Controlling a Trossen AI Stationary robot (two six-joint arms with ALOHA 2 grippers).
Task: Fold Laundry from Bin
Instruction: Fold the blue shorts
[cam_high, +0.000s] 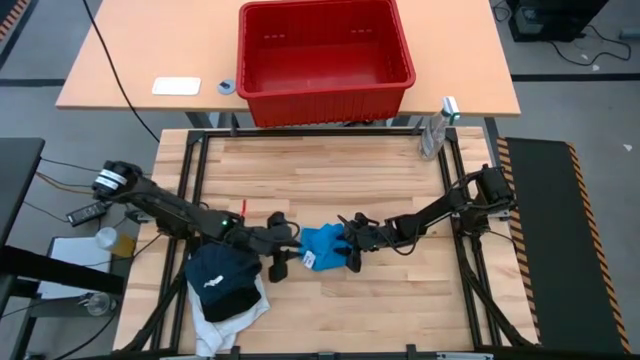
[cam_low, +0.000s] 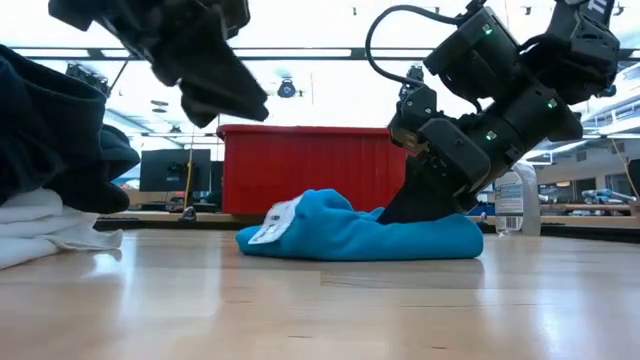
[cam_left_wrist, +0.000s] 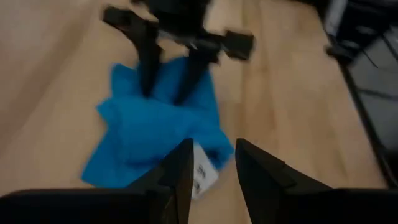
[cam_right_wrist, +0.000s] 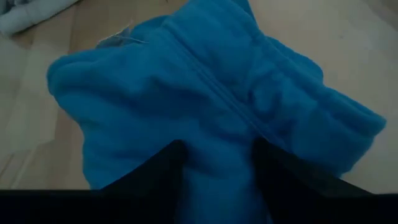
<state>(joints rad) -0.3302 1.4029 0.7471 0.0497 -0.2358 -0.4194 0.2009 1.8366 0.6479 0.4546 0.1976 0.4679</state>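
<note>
The blue cloth (cam_high: 322, 246) lies on the counter (cam_high: 330, 180). The right pincer (cam_high: 351, 252) rests on it, part open. The left pincer (cam_high: 279, 262) hangs just beside it, a little spread, holding nothing.

My bench (cam_high: 330, 175) is a pale wooden butcher-block top in a dark frame. Near its middle a small bright blue garment (cam_high: 322, 245) lies crumpled on the wood, a white tag showing at its edge. At the bench's near left corner sits a pile: a dark navy garment (cam_high: 222, 275) on top of a white one (cam_high: 235, 318) that spills past the edge. A clear plastic bottle (cam_high: 432, 135) stands at the far right corner. Beyond it, a separate lighter table (cam_high: 150, 60) carries the red bin (cam_high: 325, 58) and a flat white object (cam_high: 176, 86).
</note>
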